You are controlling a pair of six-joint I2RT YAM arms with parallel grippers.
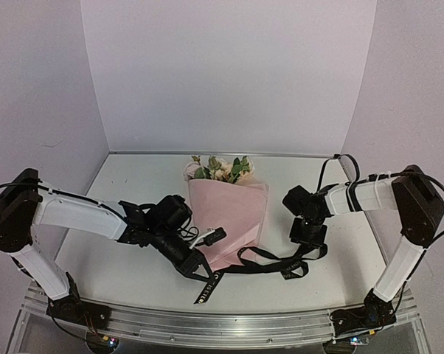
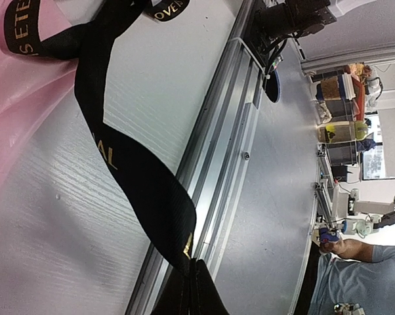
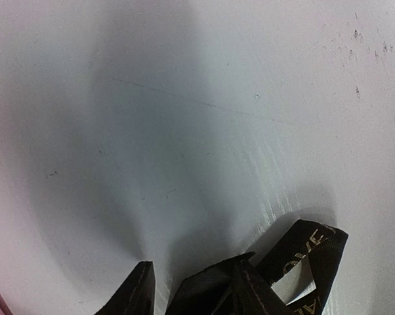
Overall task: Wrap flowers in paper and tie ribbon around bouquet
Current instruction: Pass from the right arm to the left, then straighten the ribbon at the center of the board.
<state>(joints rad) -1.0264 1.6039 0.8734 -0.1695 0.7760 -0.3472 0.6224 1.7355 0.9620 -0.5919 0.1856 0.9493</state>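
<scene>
White walls backed a white table [image 1: 133,177], and on it the bouquet [image 1: 228,221] lay between the two tools, narrow end toward the arms. The flowers [image 1: 220,168], pale pink and cream with green leaves, stuck out of the far, wide end of the pink paper [image 1: 237,210] cone. The ribbon [image 1: 277,264], black with pale lettering, lay at the cone's near tip. It ran in loose loops toward the right tool, and a short end trailed past the left tool toward the near edge.

The left tool [image 1: 200,271] sat just beside the cone's near left edge, clamped tight on the ribbon. Its wrist view showed the black band coming straight out of the closed fingers [image 2: 191,292], twisting once and crossing onto the pink paper ahead of the tool.

The right tool [image 1: 308,237] hung over the ribbon's right-hand loops, pointing down. Its wrist view showed two dark fingers [image 3: 142,289] low in the frame, a sliver of bare table and folded ribbon between them, then a lettered loop. Its jaws stood apart, not pinching the band.

An aluminium rail [image 1: 207,324] ran along the table edge on the near side of both tools. Past it, the left wrist view caught shelves of containers [image 2: 338,98] and a person in a grey-blue shirt [image 2: 361,275].
</scene>
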